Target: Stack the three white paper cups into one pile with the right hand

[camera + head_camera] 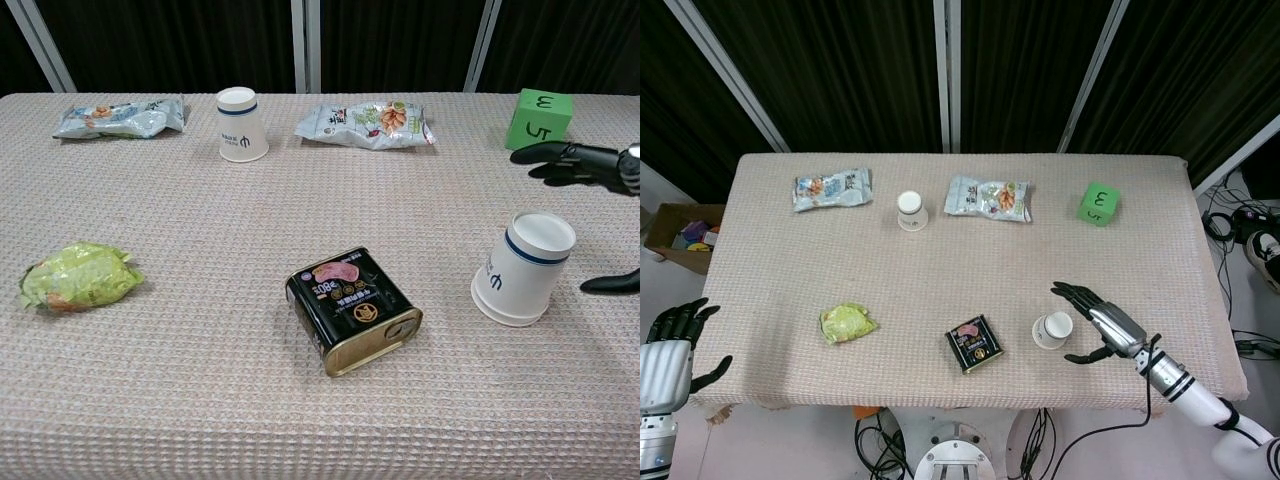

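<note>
Stacked cups point(522, 268): upside down, blue band, lower right.
Third cup point(241, 123): upper left.
Green cube point(544, 118): reads "3", "5".
Your right hand point(1098, 325): fingers spread, empty.
Left hand point(670, 347): idle.

the head view is looking steeply down over the whole table point(1140, 215), while the chest view is looking low and closer across that same table.
</note>
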You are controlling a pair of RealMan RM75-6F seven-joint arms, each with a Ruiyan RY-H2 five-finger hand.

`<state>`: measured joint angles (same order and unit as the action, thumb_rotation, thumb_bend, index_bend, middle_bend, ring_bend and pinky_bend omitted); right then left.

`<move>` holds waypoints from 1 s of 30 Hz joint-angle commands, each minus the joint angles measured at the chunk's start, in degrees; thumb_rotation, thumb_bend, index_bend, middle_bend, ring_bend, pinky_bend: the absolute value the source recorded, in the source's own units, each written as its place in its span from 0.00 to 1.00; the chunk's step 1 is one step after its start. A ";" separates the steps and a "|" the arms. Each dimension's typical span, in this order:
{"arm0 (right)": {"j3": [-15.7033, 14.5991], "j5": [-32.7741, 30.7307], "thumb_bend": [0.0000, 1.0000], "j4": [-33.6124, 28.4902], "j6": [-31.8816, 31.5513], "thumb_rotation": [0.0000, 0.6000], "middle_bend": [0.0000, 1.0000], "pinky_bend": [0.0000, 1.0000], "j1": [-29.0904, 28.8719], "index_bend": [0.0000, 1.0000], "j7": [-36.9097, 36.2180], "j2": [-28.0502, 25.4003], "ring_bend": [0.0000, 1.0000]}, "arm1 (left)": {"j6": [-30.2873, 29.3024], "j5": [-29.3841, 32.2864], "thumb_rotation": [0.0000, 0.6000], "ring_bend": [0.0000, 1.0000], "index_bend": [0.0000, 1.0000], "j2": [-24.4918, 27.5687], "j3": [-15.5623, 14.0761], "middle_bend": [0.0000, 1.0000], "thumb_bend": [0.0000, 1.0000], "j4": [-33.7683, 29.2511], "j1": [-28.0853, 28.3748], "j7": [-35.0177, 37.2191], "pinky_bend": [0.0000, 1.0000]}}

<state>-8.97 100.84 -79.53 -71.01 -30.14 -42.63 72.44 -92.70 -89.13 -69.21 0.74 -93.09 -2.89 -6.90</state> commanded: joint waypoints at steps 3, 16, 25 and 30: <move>3.66 -1.58 0.06 -12.64 1.80 1.00 0.02 0.00 -4.19 0.00 2.09 -10.68 0.00 | -0.05 -0.21 1.00 0.13 0.22 -0.30 0.02 0.15 0.19 0.71 0.12 0.67 0.14; 20.40 -27.19 0.10 -13.23 30.89 1.00 0.09 0.00 -25.41 0.00 21.40 -3.70 0.00 | 0.29 -0.50 1.00 0.13 0.22 0.00 0.03 0.15 0.19 1.28 0.61 1.24 0.15; 23.41 -52.23 0.10 5.21 41.28 1.00 0.10 0.00 -43.82 0.00 42.16 12.72 0.00 | 0.52 0.33 1.00 0.13 0.22 0.65 -0.24 0.15 0.19 1.13 0.24 1.91 0.15; 21.64 -64.14 0.10 17.65 43.01 1.00 0.11 0.00 -53.17 0.00 51.26 20.96 0.00 | 0.51 1.21 1.00 0.13 0.22 0.79 -0.57 0.15 0.19 1.20 -0.42 2.74 0.14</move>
<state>13.06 44.07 -70.02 -30.73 -76.23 1.59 86.76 -92.20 -88.06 -68.46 0.25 -91.91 -3.20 -4.30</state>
